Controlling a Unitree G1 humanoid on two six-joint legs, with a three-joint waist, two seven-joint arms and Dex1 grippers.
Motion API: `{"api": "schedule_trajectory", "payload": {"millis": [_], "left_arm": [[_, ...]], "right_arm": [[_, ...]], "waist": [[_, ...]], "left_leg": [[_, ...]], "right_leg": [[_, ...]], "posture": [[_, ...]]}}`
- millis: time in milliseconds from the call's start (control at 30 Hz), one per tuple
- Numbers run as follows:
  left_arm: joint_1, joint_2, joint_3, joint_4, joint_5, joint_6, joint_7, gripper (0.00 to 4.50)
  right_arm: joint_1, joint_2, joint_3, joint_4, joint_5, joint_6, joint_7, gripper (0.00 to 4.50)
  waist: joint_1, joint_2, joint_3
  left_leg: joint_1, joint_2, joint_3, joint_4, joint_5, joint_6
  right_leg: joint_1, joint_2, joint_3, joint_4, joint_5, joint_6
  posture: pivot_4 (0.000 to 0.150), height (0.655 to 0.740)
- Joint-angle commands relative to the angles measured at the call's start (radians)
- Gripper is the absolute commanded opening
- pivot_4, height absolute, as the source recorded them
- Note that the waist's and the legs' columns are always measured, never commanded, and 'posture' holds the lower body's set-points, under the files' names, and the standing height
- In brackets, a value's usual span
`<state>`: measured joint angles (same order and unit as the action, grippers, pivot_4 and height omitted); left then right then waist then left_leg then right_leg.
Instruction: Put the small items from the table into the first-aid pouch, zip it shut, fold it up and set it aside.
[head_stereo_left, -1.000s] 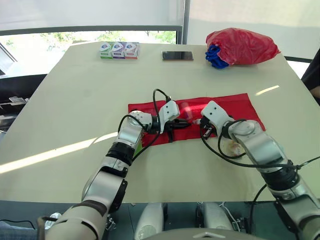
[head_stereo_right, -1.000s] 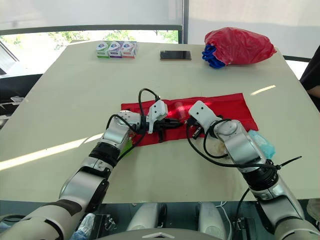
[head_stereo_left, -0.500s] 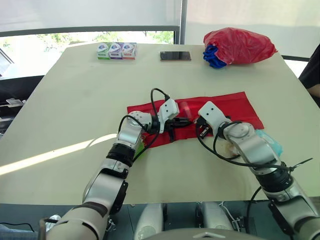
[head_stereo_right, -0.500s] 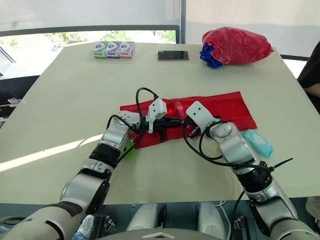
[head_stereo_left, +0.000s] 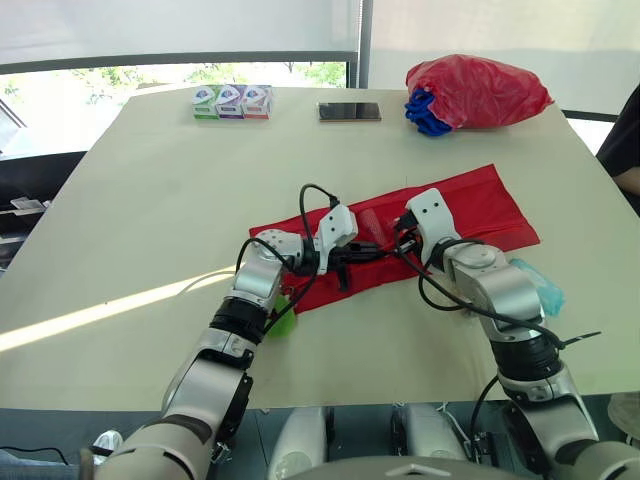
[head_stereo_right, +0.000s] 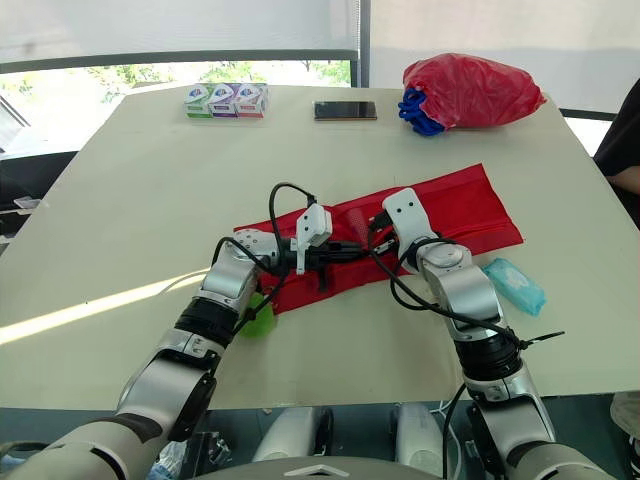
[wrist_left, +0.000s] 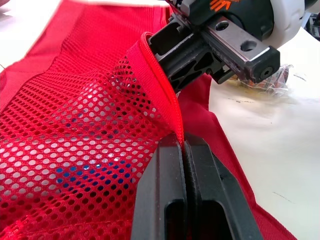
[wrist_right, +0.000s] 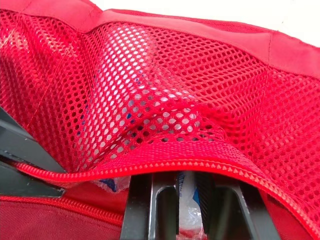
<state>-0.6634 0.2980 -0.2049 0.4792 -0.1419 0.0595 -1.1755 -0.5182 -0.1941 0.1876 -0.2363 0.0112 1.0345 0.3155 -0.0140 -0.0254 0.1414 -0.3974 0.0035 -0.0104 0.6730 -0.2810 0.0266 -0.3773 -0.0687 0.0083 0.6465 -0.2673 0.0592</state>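
Observation:
The red first-aid pouch (head_stereo_left: 470, 205) lies unfolded across the middle of the table, slanted, its right end farther back. My left gripper (wrist_left: 184, 150) is shut on the zipper edge (wrist_left: 160, 75) of the pouch's mesh pocket and holds it lifted. My right gripper (head_stereo_left: 400, 240) faces it from the right, tips at the pocket mouth. In the right wrist view the right gripper (wrist_right: 176, 180) is shut on a small clear packet (wrist_right: 186, 200) under the raised zipper edge (wrist_right: 165, 157). A teal wipes packet (head_stereo_right: 515, 285) lies beside my right forearm. A green item (head_stereo_right: 258, 318) pokes out under my left forearm.
At the table's far side are a red plastic bag (head_stereo_left: 475, 90) with something blue, a dark phone (head_stereo_left: 350, 111) and three small boxes (head_stereo_left: 233, 101). A person's arm (head_stereo_left: 625, 140) shows at the right edge. A crumpled clear wrapper (wrist_left: 270, 80) lies near the pouch.
The pouch's right end has swung away from me. My right gripper has moved up to the pocket mouth. The left gripper keeps its hold and has shifted slightly right.

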Motion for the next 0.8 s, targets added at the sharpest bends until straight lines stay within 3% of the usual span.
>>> {"api": "schedule_trajectory", "payload": {"millis": [33, 500, 600, 667, 800], "left_arm": [[-0.020, 0.004, -0.001, 0.005, 0.004, -0.020, 0.000, 0.00], [-0.071, 0.011, 0.008, 0.117, 0.025, -0.084, 0.010, 0.00], [-0.071, 0.011, 0.006, 0.122, 0.025, -0.089, 0.005, 0.00], [-0.071, 0.011, 0.006, 0.123, 0.024, -0.090, 0.002, 0.00], [-0.070, 0.013, 0.007, 0.123, 0.024, -0.091, -0.002, 0.00]], "right_arm": [[0.012, -0.027, 0.009, -0.093, 0.021, 0.000, 0.023, 2.06], [0.114, -0.206, -0.023, -0.324, 0.140, 0.095, 0.138, 2.06], [0.138, -0.256, -0.037, -0.333, 0.144, 0.085, 0.147, 1.18], [0.150, -0.277, -0.038, -0.332, 0.149, 0.077, 0.149, 0.07], [0.167, -0.314, -0.027, -0.323, 0.149, 0.068, 0.151, 0.07]], "waist": [[0.000, 0.000, 0.000], [0.000, 0.000, 0.000], [0.001, 0.000, 0.000], [0.001, 0.000, 0.000], [0.001, 0.000, 0.000]], "left_leg": [[0.000, 0.000, 0.000, 0.000, 0.000, 0.000], [0.000, 0.000, 0.000, 0.000, -0.002, 0.004], [0.000, 0.000, 0.000, 0.000, -0.002, 0.004], [0.000, 0.000, 0.000, 0.000, -0.002, 0.004], [0.000, 0.000, 0.000, 0.000, -0.002, 0.004]], "right_leg": [[0.000, 0.000, 0.000, 0.000, 0.000, 0.000], [0.000, 0.000, 0.000, -0.001, 0.000, 0.000], [0.000, 0.000, 0.000, -0.001, 0.000, 0.000], [0.000, 0.000, 0.000, -0.001, 0.000, 0.000], [0.000, 0.000, 0.000, -0.001, 0.000, 0.000]], "posture": [[0.150, 0.7400], [0.150, 0.7400], [0.150, 0.7400], [0.150, 0.7400], [0.150, 0.7400]]}}
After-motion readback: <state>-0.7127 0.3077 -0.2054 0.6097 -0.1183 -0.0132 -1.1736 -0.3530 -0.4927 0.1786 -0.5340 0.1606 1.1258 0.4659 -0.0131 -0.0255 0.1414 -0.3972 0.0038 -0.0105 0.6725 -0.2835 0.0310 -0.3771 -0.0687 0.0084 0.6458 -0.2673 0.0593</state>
